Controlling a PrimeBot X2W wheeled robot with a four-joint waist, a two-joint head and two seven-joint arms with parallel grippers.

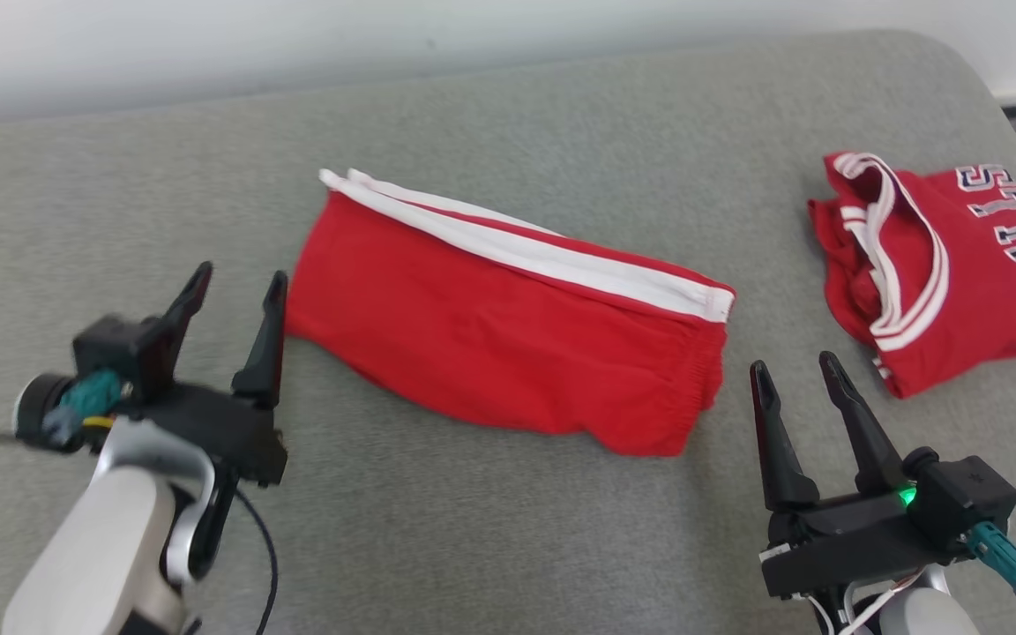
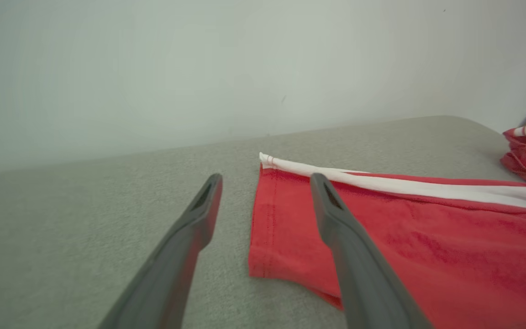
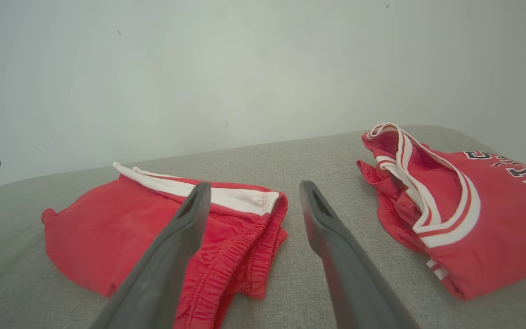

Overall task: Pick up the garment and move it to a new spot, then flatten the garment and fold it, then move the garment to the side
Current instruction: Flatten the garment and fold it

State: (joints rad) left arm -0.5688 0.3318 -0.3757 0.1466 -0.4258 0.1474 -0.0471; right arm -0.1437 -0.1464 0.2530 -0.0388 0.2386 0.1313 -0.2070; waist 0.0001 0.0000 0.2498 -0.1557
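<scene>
The garment point(image 1: 490, 335) is a pair of red shorts with a white side stripe, lying folded in half in the middle of the grey padded surface point(image 1: 508, 538). My left gripper point(image 1: 240, 275) hovers open just beside its left hem, nothing between the fingers. In the left wrist view the garment point(image 2: 427, 237) lies under and right of the open left gripper point(image 2: 266, 178). My right gripper point(image 1: 794, 362) stands open just right of the elastic waistband end. The right wrist view has the garment point(image 3: 107, 228) to the left of the open right gripper point(image 3: 255, 185).
A red jersey point(image 1: 958, 282) with white trim and dark lettering lies bunched at the right of the surface, also seen as the jersey point(image 3: 473, 228) and the jersey point(image 2: 525, 155). A pale wall point(image 1: 296, 44) runs behind. The surface's rounded edge point(image 1: 993, 79) drops off at the far right.
</scene>
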